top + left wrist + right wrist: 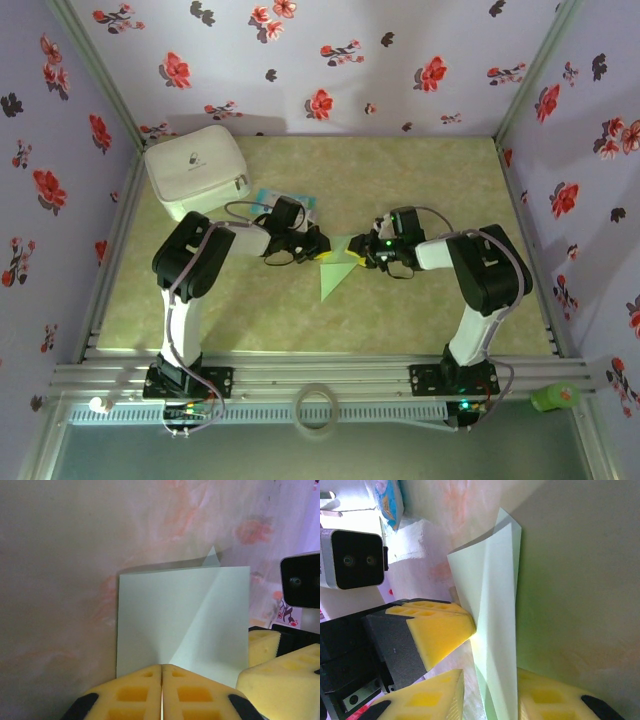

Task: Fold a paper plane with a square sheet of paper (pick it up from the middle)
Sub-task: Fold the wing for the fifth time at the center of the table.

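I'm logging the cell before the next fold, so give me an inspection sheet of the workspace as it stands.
Surface: pale mottled mat, flat, no spills seen.
Job's things: green paper sheet, folded with a diagonal crease, between the two pincers.
Clutter: white zipped pouch far left; blue-and-white packet beside it; pale ring and green object by the near rail.
Pincers: left pincer shut on the sheet's edge; right pincer open, sheet passing between its pads.
Cables: grey cable loops near both pincers, clear of the paper.
Surroundings: floral cloth walls on three sides.
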Available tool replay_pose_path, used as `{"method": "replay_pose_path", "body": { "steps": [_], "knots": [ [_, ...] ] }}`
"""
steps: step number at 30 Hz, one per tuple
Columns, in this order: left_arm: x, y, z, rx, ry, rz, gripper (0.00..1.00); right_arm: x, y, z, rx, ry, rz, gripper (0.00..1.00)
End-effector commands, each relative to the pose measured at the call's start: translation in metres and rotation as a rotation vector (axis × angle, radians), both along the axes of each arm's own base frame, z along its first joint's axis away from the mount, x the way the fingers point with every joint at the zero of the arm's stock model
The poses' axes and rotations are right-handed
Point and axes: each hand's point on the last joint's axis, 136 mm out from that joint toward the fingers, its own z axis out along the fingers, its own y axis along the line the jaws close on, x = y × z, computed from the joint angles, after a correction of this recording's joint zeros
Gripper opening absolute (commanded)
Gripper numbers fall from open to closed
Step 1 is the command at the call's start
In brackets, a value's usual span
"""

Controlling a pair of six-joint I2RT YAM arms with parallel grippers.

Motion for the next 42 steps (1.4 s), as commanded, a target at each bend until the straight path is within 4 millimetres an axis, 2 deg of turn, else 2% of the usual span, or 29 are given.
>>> {"method": "replay_pose_path", "body": {
  "steps": [1,6,17,25,31,36,42],
  "knots": [
    [-0.001,0.004,-0.007,0.006,0.007,-0.005,0.09,0.008,0.005,0.006,0.029,-0.034,0.027,0.28],
    [-0.003,0.005,-0.007,0.013,0.008,-0.011,0.09,0.008,0.005,0.005,0.026,-0.036,0.025,0.27],
    [0.003,0.001,0.007,-0.006,-0.016,-0.006,0.10,0.007,0.005,0.006,0.035,-0.041,0.024,0.11],
    [0.008,0.007,0.038,-0.007,-0.103,0.019,0.25,0.009,0.002,0.014,0.033,-0.059,-0.009,0.03],
    [0.007,0.019,0.064,0.021,-0.203,0.046,0.30,0.013,0.000,0.017,0.026,-0.064,-0.068,0.02],
    [-0.013,0.023,0.077,0.093,-0.328,0.004,0.30,0.016,-0.001,0.016,0.004,-0.048,-0.160,0.02],
    [-0.057,0.017,0.065,0.325,-0.500,-0.155,0.31,0.020,0.003,0.023,0.000,-0.049,-0.228,0.02]
  ]
}}
